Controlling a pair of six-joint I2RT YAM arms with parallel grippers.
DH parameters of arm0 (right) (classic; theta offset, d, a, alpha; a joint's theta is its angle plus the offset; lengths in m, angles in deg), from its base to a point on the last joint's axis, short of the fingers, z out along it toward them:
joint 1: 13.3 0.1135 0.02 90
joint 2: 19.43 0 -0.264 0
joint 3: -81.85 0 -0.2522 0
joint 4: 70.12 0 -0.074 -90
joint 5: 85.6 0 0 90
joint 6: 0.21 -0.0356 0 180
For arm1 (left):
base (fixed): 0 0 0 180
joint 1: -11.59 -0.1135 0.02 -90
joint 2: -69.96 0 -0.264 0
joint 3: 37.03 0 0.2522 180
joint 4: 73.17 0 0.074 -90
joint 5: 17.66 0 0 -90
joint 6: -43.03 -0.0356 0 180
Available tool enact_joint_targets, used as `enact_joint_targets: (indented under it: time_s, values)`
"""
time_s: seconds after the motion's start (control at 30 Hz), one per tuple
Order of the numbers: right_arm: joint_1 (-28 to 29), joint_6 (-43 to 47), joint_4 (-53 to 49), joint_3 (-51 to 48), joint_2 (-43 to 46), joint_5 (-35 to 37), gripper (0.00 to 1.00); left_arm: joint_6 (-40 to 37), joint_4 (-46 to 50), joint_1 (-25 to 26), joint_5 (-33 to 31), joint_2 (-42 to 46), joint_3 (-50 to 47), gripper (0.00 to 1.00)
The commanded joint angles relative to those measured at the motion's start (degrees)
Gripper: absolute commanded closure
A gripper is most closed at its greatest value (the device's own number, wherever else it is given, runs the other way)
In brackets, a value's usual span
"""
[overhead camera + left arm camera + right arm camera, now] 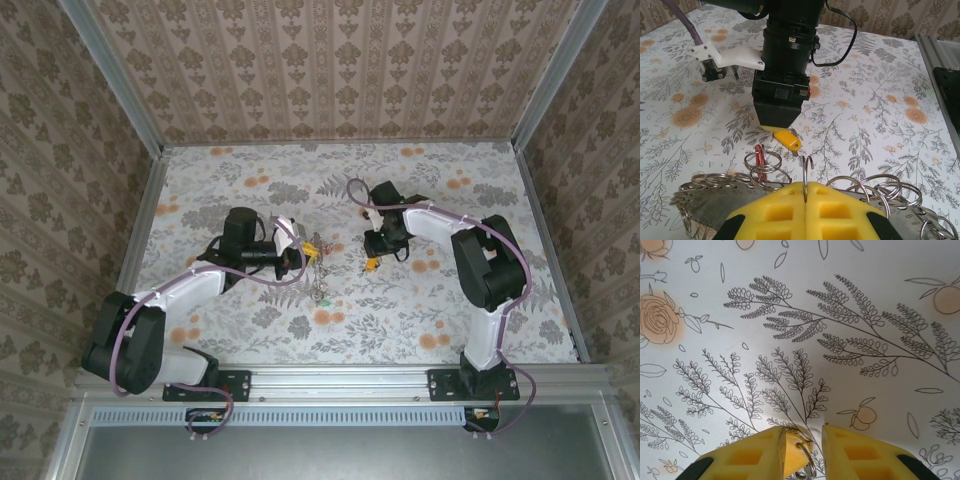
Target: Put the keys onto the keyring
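A table under a grey-and-orange flowered cloth fills the walled bay. The left arm reaches in from the near left and the right arm from the near right, and their tips come close together near the middle of the table.

The left pincer is closed tight. Its yellow fingers press together on the thin wire of the keyring, which stands upright out of the seam between them, its top curved like a hook.

The right pincer points straight down at the cloth just beyond, jaws partly apart. The yellow key lies between them, touching one finger with a sliver of gap to the other. From the left wrist, this key's head pokes out on the cloth from under that tip.

A metal plate edged with steel rings spreads left to right around the left pincer's fingers. The red key stands among these rings, just left of the keyring.
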Motion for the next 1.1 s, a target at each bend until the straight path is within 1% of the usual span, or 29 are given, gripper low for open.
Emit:
enact_joint_targets:
  time_s: [0.0,0.13,0.2,0.3,0.6,0.73,0.83,1.07]
  values:
    - [-0.4,-0.8,-0.7,-0.4,-1.7,-1.6,0.72,0.8,-0.6,-0.4,1.9,0.0,2.0,1.00]
    - [-0.4,-0.9,-1.2,-0.7,-1.9,-1.5,0.75,0.8,-0.6,-0.4,1.9,0.1,2.1,1.00]
    - [-0.4,-1.1,-1.2,-1.0,-1.6,-1.6,0.78,0.8,-0.7,-0.4,2.1,-0.2,2.2,1.00]
    - [-0.4,-1.4,-1.1,-1.2,-0.9,-1.9,0.81,0.8,-0.6,-0.4,2.2,-0.2,2.3,1.00]
    - [-1.1,-2.2,-2.1,-1.9,1.5,-3.7,0.76,0.7,-0.4,-0.4,2.3,-0.3,2.2,1.00]
    - [-1.3,-2.6,-2.5,-2.5,2.6,-3.9,0.75,0.7,-0.4,-0.4,2.3,-0.2,2.1,1.00]
    - [-1.4,-2.7,-2.3,-3.0,3.3,-3.9,0.76,0.7,-0.4,-0.4,2.4,-0.2,2.2,1.00]
    - [-1.6,-3.3,-1.7,-3.0,3.0,-4.0,0.83,0.5,0.0,-0.4,2.7,-0.4,2.5,1.00]
